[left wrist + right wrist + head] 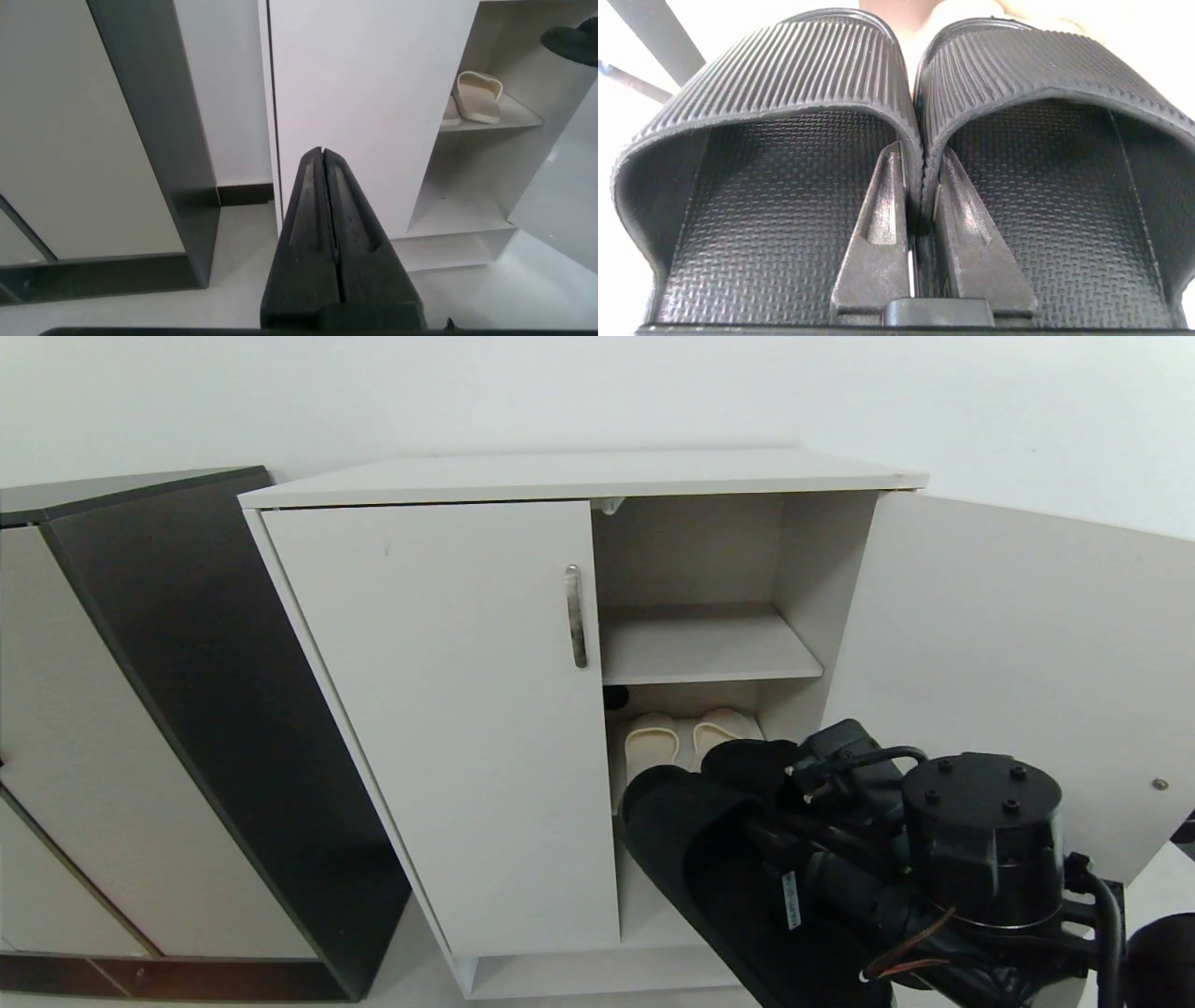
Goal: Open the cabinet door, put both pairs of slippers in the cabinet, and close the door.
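Black slippers [785, 93], two, pinched together by the right gripper [920, 159] before the cabinet [579, 476].
Two cream slippers [651, 743] sit inside the cabinet; left gripper [323, 161] clenched, empty.

Inside cabinet [579, 476], on lower shelf [523, 116] under upper shelf [709, 653], right of shut door [439, 709]: first pair of slippers [686, 737]. Just before the opening, nearer, clamped side by side in right gripper [922, 187]: second pair [691, 840]. Left of cabinet: neighbouring unit [140, 709]

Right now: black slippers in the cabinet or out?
Out. The right pincer holds the black slippers in front of the open cabinet; the cream pair sits on a shelf inside.
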Available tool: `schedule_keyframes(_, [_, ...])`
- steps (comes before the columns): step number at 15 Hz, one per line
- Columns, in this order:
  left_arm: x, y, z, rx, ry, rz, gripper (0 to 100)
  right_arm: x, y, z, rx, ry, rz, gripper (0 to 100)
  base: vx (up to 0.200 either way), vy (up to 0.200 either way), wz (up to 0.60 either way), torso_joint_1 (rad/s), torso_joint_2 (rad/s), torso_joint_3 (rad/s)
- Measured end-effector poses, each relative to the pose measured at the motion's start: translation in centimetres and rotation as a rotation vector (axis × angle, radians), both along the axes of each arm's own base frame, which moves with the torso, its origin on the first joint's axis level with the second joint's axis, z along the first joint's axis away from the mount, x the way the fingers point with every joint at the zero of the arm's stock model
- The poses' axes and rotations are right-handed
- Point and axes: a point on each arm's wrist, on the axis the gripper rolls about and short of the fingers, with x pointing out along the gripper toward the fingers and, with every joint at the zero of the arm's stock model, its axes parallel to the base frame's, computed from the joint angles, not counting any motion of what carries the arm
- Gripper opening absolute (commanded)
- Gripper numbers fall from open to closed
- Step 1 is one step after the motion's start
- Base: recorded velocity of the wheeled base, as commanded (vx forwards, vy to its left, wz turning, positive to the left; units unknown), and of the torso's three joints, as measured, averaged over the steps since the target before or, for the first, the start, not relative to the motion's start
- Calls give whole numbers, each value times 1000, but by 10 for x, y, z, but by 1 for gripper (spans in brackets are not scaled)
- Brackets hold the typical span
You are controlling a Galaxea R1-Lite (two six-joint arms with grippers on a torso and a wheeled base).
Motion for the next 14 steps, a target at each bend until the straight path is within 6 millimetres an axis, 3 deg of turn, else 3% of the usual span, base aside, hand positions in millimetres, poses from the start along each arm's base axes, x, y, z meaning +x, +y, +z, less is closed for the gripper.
schedule_keyframes(4, [0, 0, 0, 0, 0, 0, 0, 5, 6, 22, -8, 112, -135, 0, 0, 0, 0, 0, 0, 0])
schedule_keyframes(8, [0, 0, 0, 0, 0, 0, 0, 6, 26, 61, 83, 30, -332, 0, 0, 0, 0, 0, 0, 0])
schedule_keyframes(12, [0, 0, 0, 2, 0, 0, 0, 13, 44, 75, 114, -17, -381, 0, 0, 0, 0, 0, 0, 0])
schedule_keyframes(14, [0, 0, 0, 2, 0, -1, 0, 19, 51, 75, 114, -33, -413, 0, 200, 0, 0, -2, 2, 5])
